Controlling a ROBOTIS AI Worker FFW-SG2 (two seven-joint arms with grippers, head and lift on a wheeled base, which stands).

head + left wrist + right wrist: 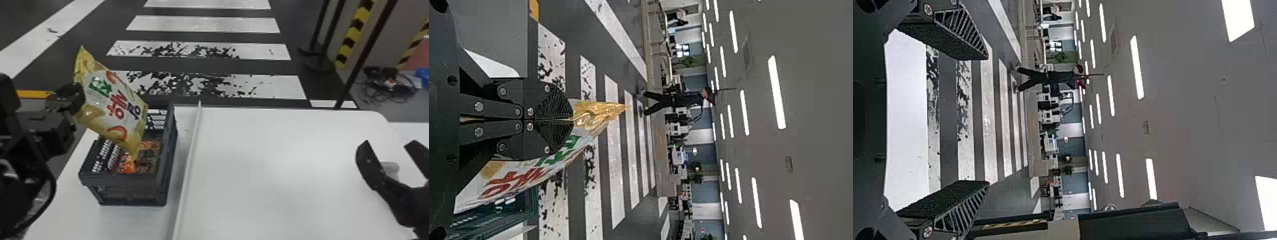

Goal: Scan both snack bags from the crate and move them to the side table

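Note:
My left gripper (pixel 78 95) is above the left side of the crate (pixel 127 178), shut on the yellow and white snack bag (pixel 111 102). The bag hangs tilted, its lower corner over the crate's opening. In the left wrist view the fingertips of my left gripper (pixel 554 119) pinch the edge of the snack bag (pixel 594 114). Inside the crate lie orange and brown packs (pixel 127 163), partly hidden by the bag. At the right, over the white table (pixel 271 159), my right gripper (pixel 394 150) stands open; the right wrist view shows my right gripper (pixel 975 120) with nothing between its fingers.
A raised white strip (pixel 188 159) runs along the table just right of the crate. Beyond the table's far edge, black stands (pixel 322 60) and a heap of cables (pixel 387 83) are on the floor at the right.

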